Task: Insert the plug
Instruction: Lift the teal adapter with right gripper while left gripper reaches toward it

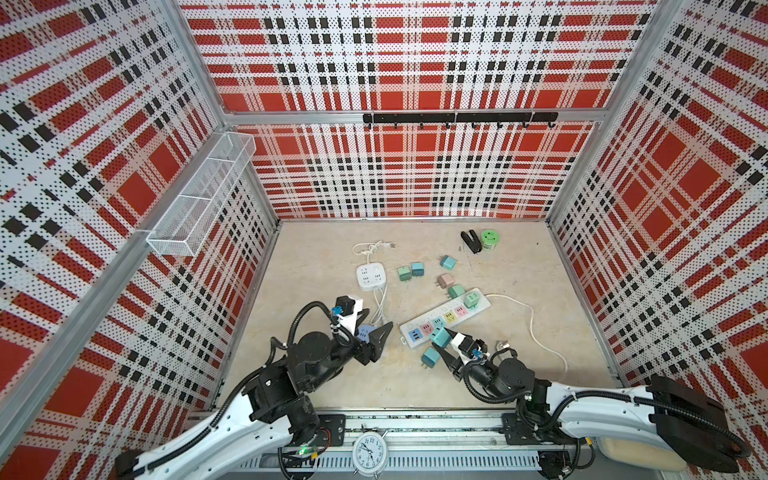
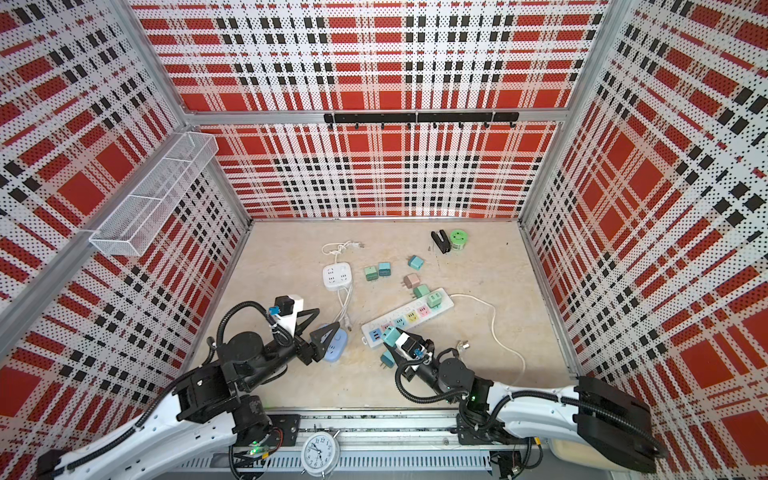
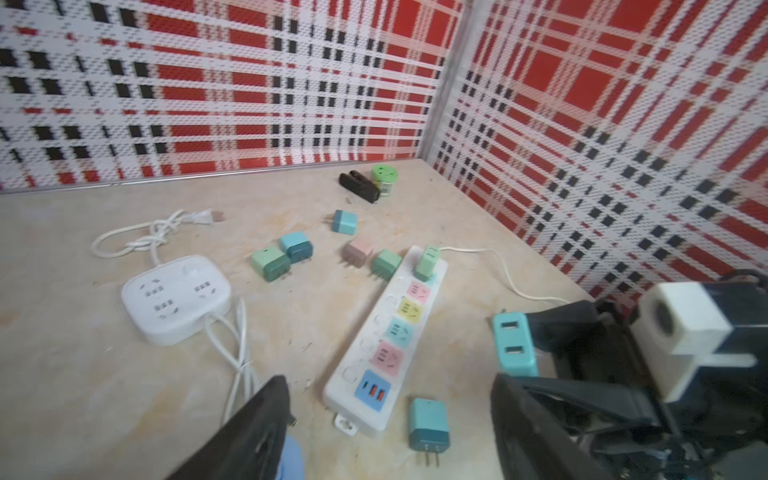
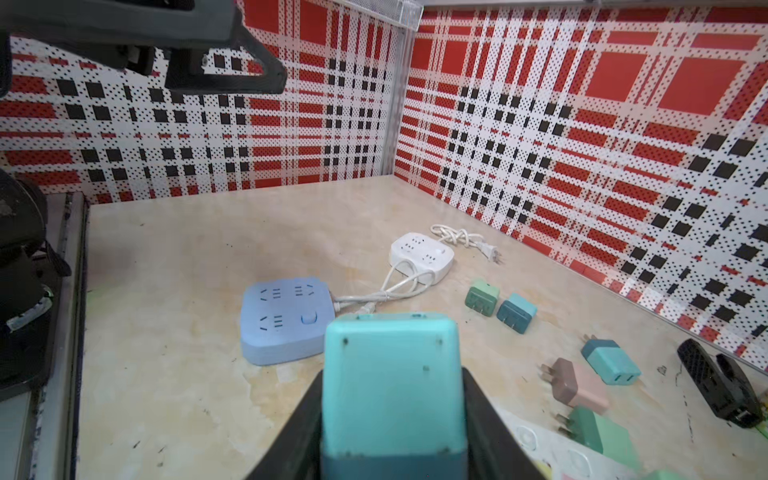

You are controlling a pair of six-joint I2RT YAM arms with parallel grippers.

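While the alarm clock (image 1: 370, 453) sits nearest me, I see my right gripper (image 4: 391, 374) clamped on the teal plug (image 1: 439, 337). It holds the plug up in the air, clear of the near end of the white power strip (image 3: 349, 374). A second teal plug (image 1: 431, 357) lies loose on the table (image 1: 395, 386) just beside that end. My left gripper (image 2: 327, 318) hovers above the blue socket block (image 4: 282, 320), jaws spread with nothing between them. Farther along, a green plug (image 1: 471, 298) stands seated in the strip's far end. Beyond lie a pink plug (image 1: 446, 280) and a white socket block (image 1: 370, 276), and farthest off a black clip (image 1: 471, 242).
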